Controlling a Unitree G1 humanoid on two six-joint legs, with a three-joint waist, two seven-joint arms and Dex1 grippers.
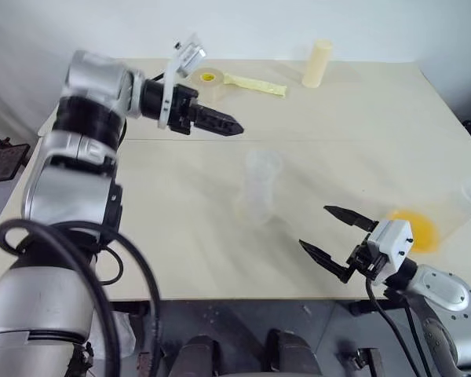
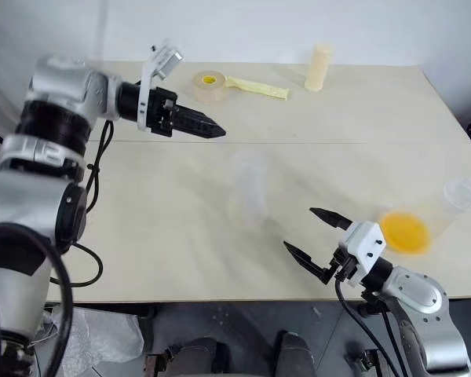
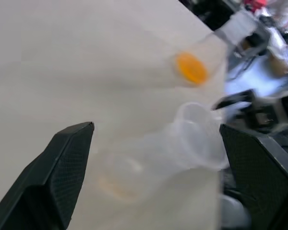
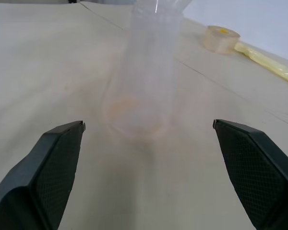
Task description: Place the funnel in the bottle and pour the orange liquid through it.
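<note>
- The bottle [image 1: 261, 191] is standing upright near the middle of the table [image 1: 180, 251], clear and hard to make out, with the funnel [image 3: 201, 134] sitting in its neck.
- The left gripper [image 1: 224, 122] is hovering above the table, up and to the robot's left of the bottle, apart from it and holding nothing. Its fingers [image 3: 67, 163] are standing wide in the left wrist view, with the bottle and funnel lying between them further off.
- The right gripper [image 1: 337, 239] is hanging near the front edge of the table, to the right of the bottle and a little nearer the robot, its jaws spread wide and empty. In the right wrist view its fingers [image 4: 57, 163] are framing the bottle, which is standing well ahead of them, untouched.
- The orange liquid [image 1: 414, 229] is showing as a bright patch in a clear cup [image 2: 455, 200] that is standing upright at the table's right edge, just beside and beyond the right gripper's wrist, well apart from the bottle.
- At the far side of the table a tape roll [image 1: 208, 78] is lying with a yellow strip [image 1: 255, 85] trailing off it, and a cream cylinder [image 1: 317, 64] is standing upright farther right.
</note>
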